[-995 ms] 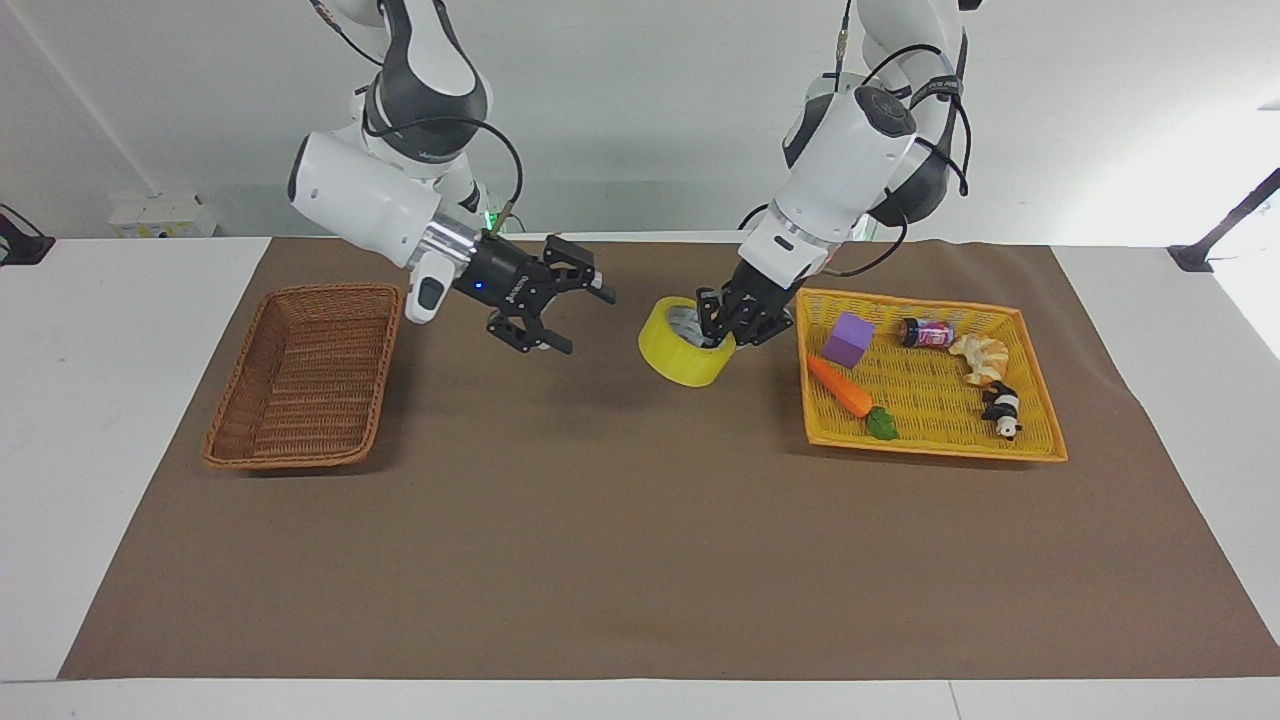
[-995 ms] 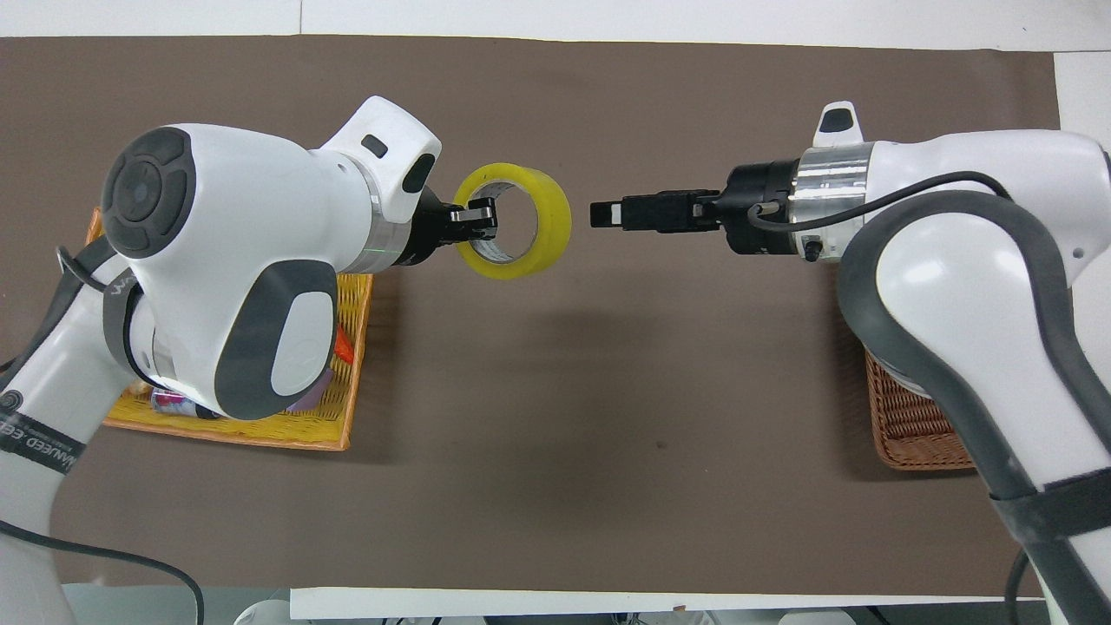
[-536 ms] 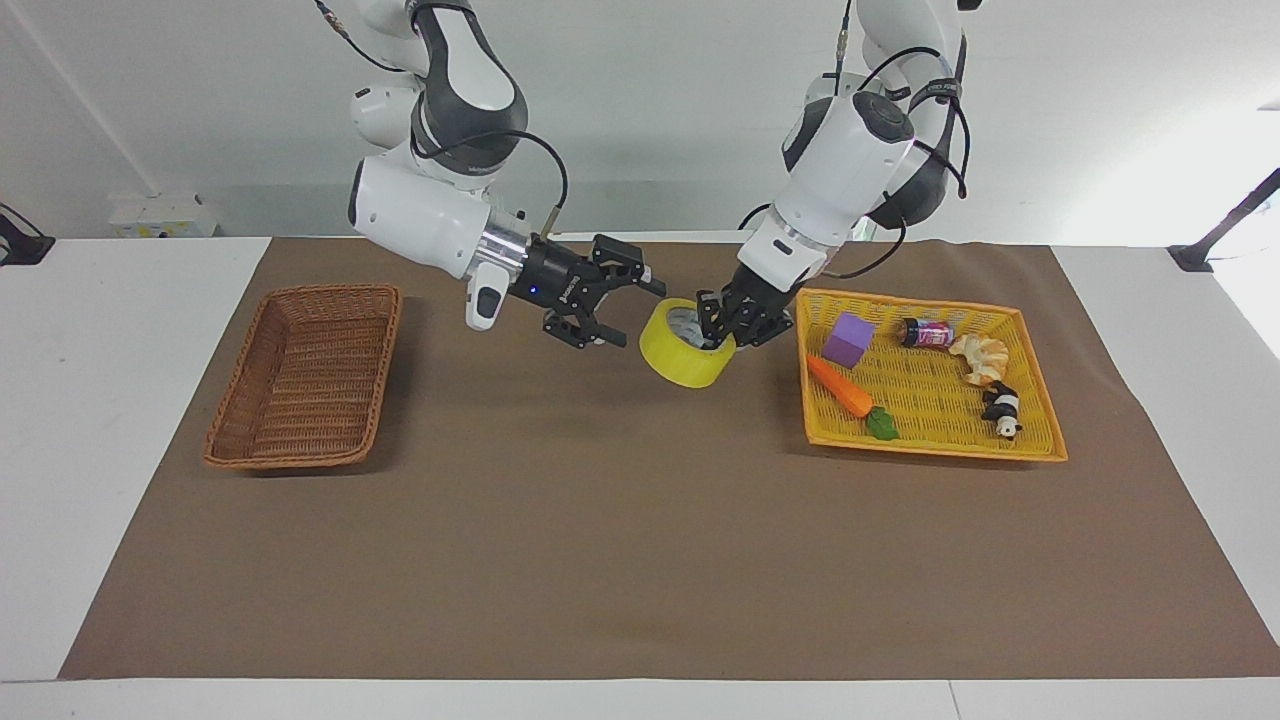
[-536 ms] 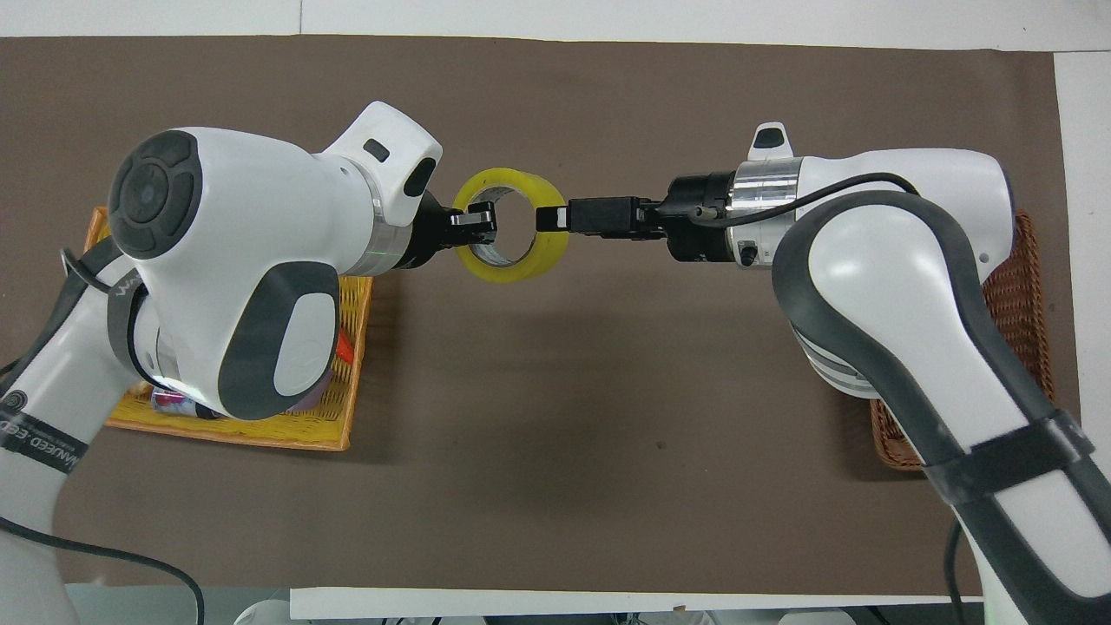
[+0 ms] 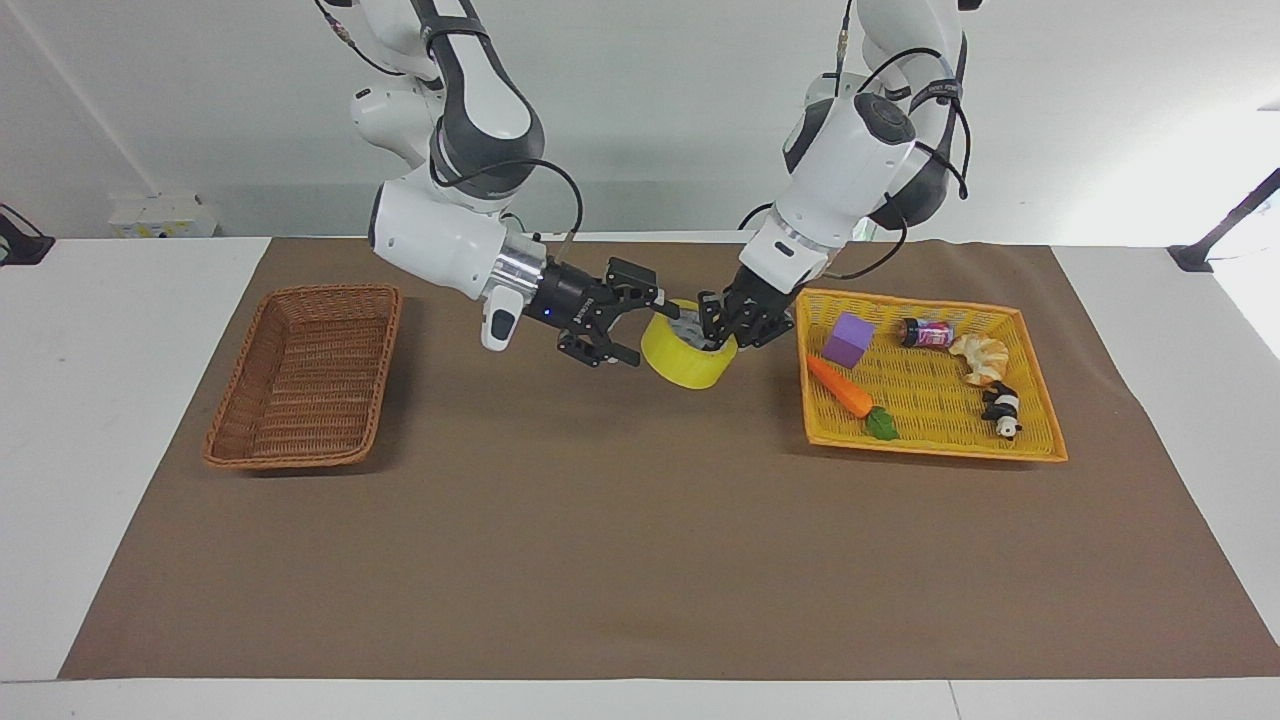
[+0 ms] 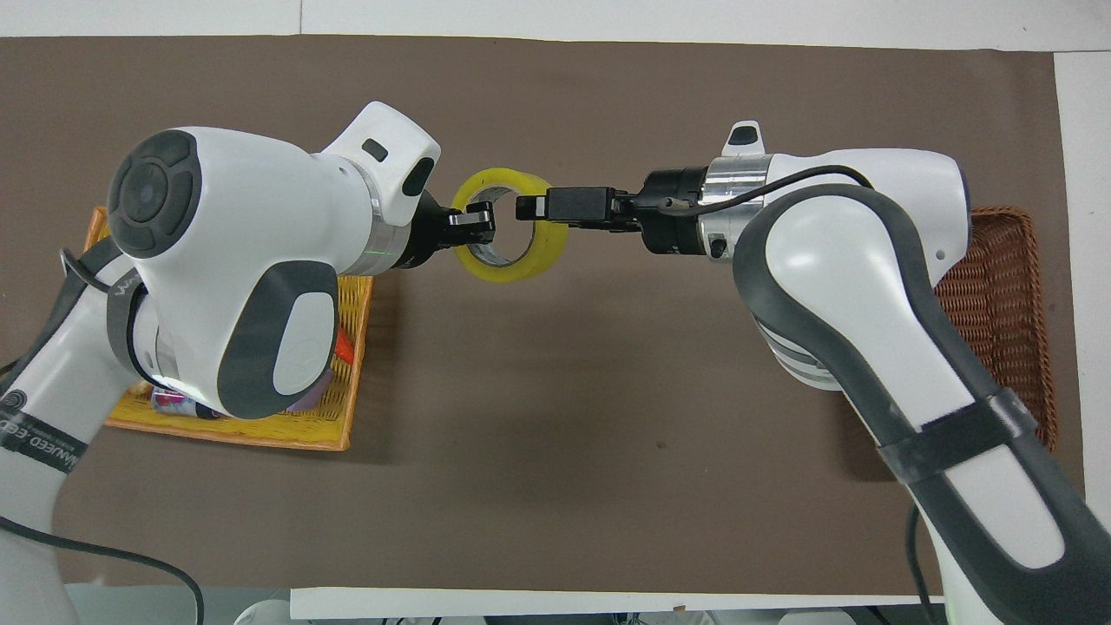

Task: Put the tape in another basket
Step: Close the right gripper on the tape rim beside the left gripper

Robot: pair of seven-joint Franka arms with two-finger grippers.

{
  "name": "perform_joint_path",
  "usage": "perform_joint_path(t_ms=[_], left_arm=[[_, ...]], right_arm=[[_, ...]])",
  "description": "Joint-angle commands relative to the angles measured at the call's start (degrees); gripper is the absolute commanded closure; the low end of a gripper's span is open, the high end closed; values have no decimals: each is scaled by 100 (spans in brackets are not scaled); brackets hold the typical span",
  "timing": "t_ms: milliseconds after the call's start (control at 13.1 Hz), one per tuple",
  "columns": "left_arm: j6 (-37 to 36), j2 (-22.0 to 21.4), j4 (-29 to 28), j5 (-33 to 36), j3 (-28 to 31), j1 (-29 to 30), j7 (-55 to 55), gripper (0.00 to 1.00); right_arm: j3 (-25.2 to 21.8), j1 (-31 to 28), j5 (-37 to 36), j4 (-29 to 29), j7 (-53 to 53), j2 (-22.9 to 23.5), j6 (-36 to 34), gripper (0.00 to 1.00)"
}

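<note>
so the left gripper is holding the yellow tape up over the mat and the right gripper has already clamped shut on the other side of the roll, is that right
Not quite. The left gripper does hold the tape up over the mat, shut on its wall. But the right gripper is open, not clamped: its fingers straddle the roll's other side, as the facing view shows.

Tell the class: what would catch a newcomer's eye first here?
The yellow tape, held in the air between the two baskets: the left end effector is shut on its rim, and the open right end effector straddles the other rim. Next, the yellow tray of toys, toward the left arm's end.
</note>
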Motion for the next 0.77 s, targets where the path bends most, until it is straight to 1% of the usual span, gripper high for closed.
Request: perform_joint_path(t_ms=[0,153,230,459,536,612,689], left_arm=[[-43,-90,-45,-38,77,-58,37,100],[-52,-90,-45,-38,77,-32,37,100],[-60,-90,-45,-38,77,-32,45,100],[-52,-90,-36,-38,77,-32,37,100],[-52,-90,-45,-38,77,-23,45,100],[-60,-90,-45,-38,77,-23,37,100],[-61,-90,-45,-38,77,-23,45,100]], right_arm=[[-9,3,101,19,-94,29,45,0],[-9,3,92,2,-111,29,36,0],[-9,3,84,-7,-111,20,36,2],[-9,3,75,-77,-216,3,53,14],[-9,12,75,-95,-277,-15,62,19],[-9,12,75,-130,-278,-24,54,27],[-9,3,75,-139,-278,-24,36,42]])
